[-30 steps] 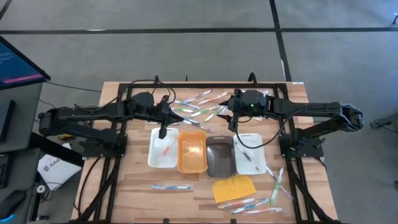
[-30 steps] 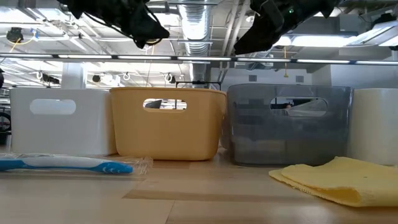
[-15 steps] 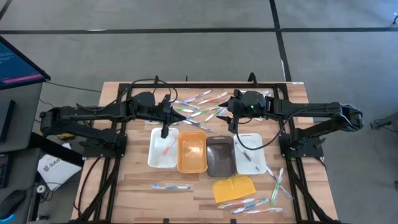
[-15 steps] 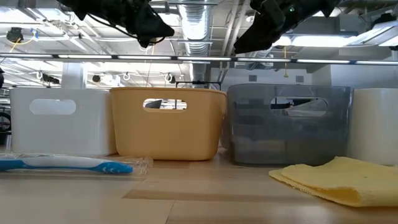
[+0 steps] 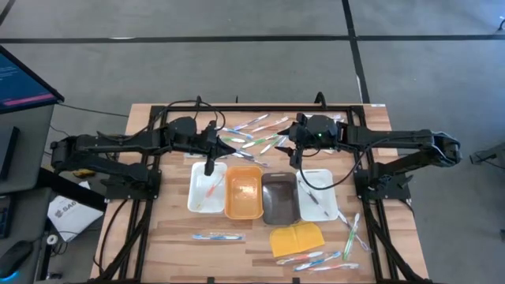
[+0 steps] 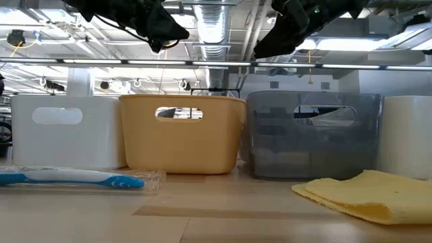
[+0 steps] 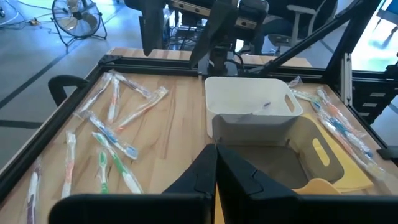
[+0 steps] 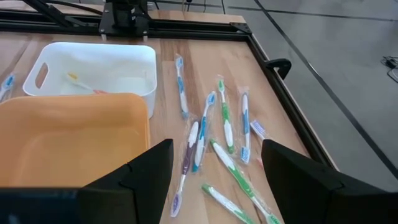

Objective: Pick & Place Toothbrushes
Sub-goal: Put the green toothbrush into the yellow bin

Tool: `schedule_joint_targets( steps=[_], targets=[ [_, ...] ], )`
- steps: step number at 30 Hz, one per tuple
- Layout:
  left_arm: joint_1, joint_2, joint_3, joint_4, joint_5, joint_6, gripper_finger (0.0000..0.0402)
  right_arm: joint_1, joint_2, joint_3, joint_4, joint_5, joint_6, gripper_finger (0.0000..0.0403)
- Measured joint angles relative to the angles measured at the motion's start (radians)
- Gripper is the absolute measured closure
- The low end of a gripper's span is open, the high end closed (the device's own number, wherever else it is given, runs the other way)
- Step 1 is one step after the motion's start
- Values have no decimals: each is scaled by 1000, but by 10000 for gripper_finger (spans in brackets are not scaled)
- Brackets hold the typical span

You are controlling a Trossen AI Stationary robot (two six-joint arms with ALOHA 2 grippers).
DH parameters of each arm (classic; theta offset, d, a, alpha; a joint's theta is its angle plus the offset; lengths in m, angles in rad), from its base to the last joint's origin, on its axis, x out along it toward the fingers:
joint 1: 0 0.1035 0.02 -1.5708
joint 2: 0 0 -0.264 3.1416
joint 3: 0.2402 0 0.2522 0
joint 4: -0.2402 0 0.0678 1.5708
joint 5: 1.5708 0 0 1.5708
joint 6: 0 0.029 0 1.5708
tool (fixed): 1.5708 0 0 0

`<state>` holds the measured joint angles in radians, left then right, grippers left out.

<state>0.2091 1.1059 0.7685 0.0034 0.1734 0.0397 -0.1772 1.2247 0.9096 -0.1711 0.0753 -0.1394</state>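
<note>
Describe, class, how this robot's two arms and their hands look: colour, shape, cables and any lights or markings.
Both arms are black, jointed and slim, mounted on black frames at the table's sides. The left hand ends in two dark, wedge-shaped fingers. The right hand has two broad, dark, angular fingers. Thin black cables loop off the arms. A small green light glows on the right wrist. No markings can be made out.

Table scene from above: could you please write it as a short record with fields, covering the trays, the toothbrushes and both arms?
trays: white plastic tray, orange plastic tray, grey plastic tray, second white plastic tray, in one row
loose toothbrushes: scattered thin plastic toothbrushes at the far side; more near the yellow cloth pad
in trays: one toothbrush in each white tray
left gripper: fingers shut, empty, above the first white tray
right gripper: fingers open, empty, above the far toothbrushes
</note>
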Motion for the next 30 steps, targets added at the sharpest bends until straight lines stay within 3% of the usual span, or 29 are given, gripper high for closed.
schedule_joint_targets(
  steps=[16,21,30],
  targets=[
    [0,1,-67,22,0,6,399,7,0,0,77,0,4,163],
    [-17,-11,-66,27,0,6,399,31,0,1,81,0,142,163],
    [-70,-18,-66,10,0,8,400,69,0,100,-140,-16,164,163]
  ],
)
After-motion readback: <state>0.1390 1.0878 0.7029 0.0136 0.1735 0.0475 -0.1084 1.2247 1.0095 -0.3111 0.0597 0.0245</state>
